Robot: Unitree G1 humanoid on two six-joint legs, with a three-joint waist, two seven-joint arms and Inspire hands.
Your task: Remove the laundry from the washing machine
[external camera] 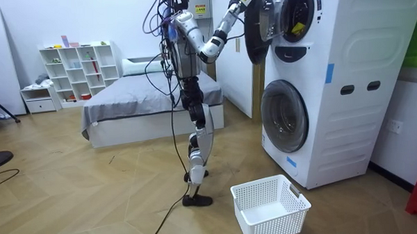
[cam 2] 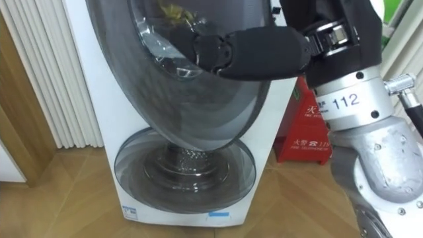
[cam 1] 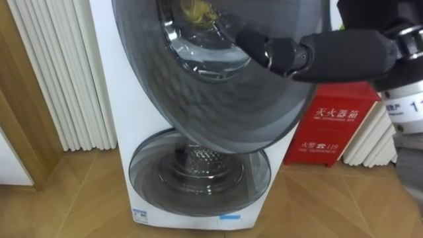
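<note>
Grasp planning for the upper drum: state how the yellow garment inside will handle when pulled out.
The yellow garment lies crumpled, so it is probably floppy and would drape from a grasp. It looks small in the upper drum, so it is likely light, unless wet, which cannot be told.

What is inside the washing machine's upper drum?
A yellow garment shows in the upper drum, seen through the glass of the open door. That door and the right hand cover the rest, so other clothes cannot be ruled out.
</note>
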